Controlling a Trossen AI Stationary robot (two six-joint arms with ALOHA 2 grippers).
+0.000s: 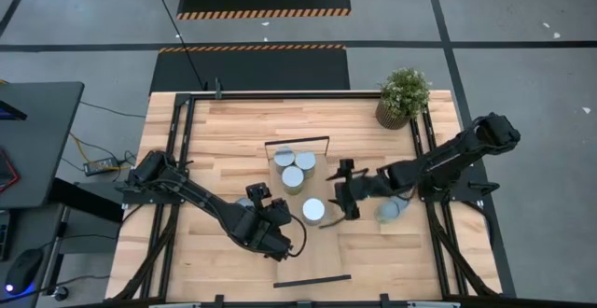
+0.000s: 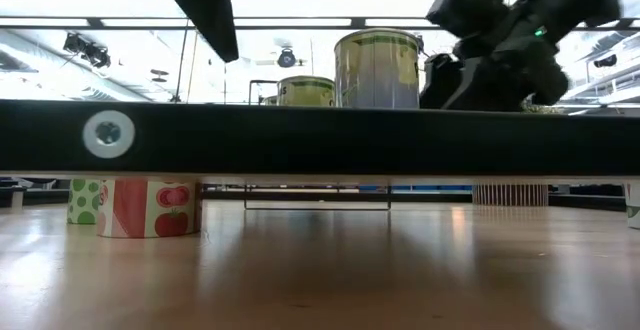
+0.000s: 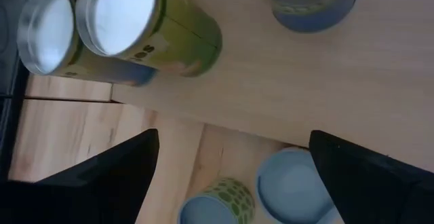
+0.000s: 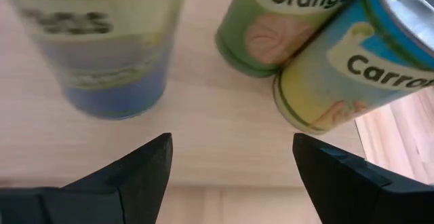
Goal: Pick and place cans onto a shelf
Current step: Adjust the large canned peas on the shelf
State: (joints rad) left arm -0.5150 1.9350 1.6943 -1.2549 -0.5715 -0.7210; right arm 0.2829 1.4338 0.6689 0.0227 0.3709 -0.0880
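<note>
The pale wooden shelf [image 1: 322, 247] runs down the table's middle, with black frame bars at its two short ends. Three cans [image 1: 293, 168] stand grouped near its far end, and one can [image 1: 313, 211] stands alone at mid-board. My right gripper [image 1: 345, 193] is open and empty just right of the lone can, which shows blurred ahead of it [image 4: 102, 41]. My left gripper [image 1: 264, 201] is open and empty at the shelf's left edge. It hovers over two cans [image 3: 291, 190] that stand on the tabletop beside the board.
Another can [image 1: 392, 210] stands on the table under my right arm. A potted plant [image 1: 403, 96] is at the far right corner. In the low view, two labelled cans [image 2: 150, 207] stand on the tabletop below the shelf's dark end bar [image 2: 320, 140].
</note>
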